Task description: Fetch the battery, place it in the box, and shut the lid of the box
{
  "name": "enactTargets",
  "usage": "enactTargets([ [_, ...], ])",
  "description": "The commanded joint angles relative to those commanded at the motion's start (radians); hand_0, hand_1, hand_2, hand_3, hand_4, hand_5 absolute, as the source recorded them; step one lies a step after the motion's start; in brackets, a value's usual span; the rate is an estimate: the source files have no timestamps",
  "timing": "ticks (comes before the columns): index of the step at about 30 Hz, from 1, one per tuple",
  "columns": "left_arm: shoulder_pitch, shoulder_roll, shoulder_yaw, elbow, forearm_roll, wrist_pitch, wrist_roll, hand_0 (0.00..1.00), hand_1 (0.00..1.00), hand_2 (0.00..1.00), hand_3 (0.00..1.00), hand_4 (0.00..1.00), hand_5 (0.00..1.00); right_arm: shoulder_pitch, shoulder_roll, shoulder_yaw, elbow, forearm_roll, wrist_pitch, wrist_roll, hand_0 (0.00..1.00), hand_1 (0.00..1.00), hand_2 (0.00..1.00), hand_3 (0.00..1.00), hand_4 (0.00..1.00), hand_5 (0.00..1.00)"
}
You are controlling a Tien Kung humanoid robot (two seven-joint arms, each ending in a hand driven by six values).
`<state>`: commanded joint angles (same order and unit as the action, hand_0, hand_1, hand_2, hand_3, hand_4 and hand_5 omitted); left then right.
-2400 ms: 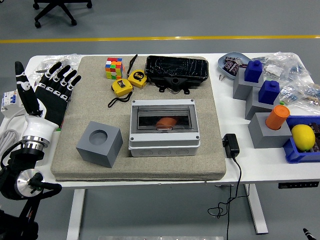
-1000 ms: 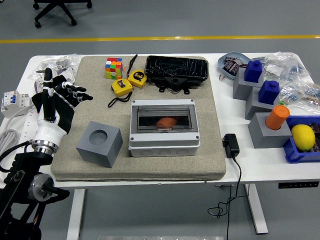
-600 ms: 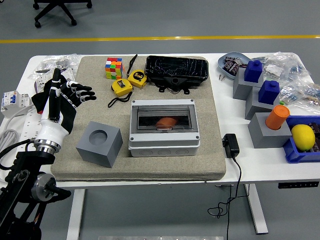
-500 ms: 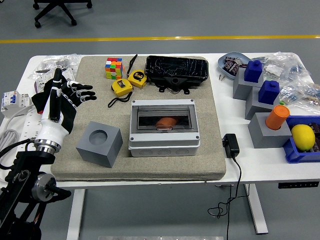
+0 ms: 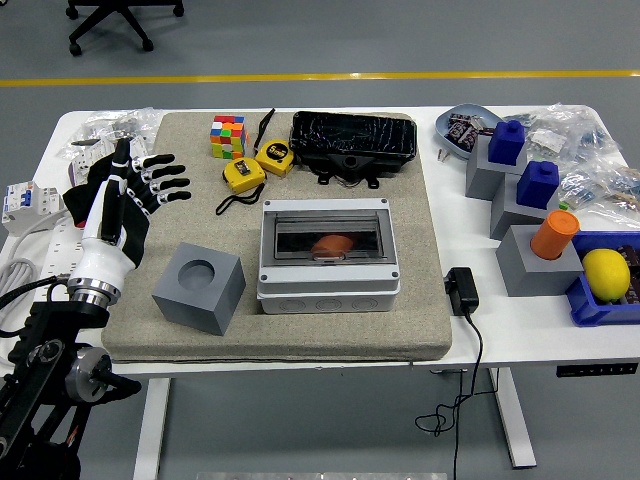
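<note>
The grey plastic junction box (image 5: 329, 255) sits mid-mat on the beige felt pad (image 5: 150, 320), its clear hinged lid down over an orange-brown rounded object (image 5: 333, 244), perhaps the battery, though I cannot tell. Just left stands a grey cube with a round hole (image 5: 199, 287). The robot's black left hand (image 5: 122, 200) hovers over the pad's left edge, fingers (image 5: 172, 184) spread and empty.

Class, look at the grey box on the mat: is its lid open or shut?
Shut. The clear lid lies flat within the frame of the box, and an orange-brown object shows through it.
</note>
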<state>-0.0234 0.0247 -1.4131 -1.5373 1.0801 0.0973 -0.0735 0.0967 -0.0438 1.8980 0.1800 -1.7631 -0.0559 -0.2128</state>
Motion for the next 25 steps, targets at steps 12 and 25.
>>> enactTargets([
  [12,0.000,0.001,0.011,0.002,-0.013,0.028,-0.053,0.450,0.529,0.551,0.561,0.989,0.897,0.001,-0.004,-0.060,0.000,0.008,0.021,-0.052,0.776,0.661,0.671,0.673,0.998,0.896],
  [25,0.000,0.003,0.013,0.007,-0.015,0.030,-0.064,0.452,0.520,0.545,0.555,0.986,0.894,0.002,-0.004,-0.005,0.000,-0.055,-0.005,-0.044,0.646,0.567,0.588,0.611,0.998,0.902],
])
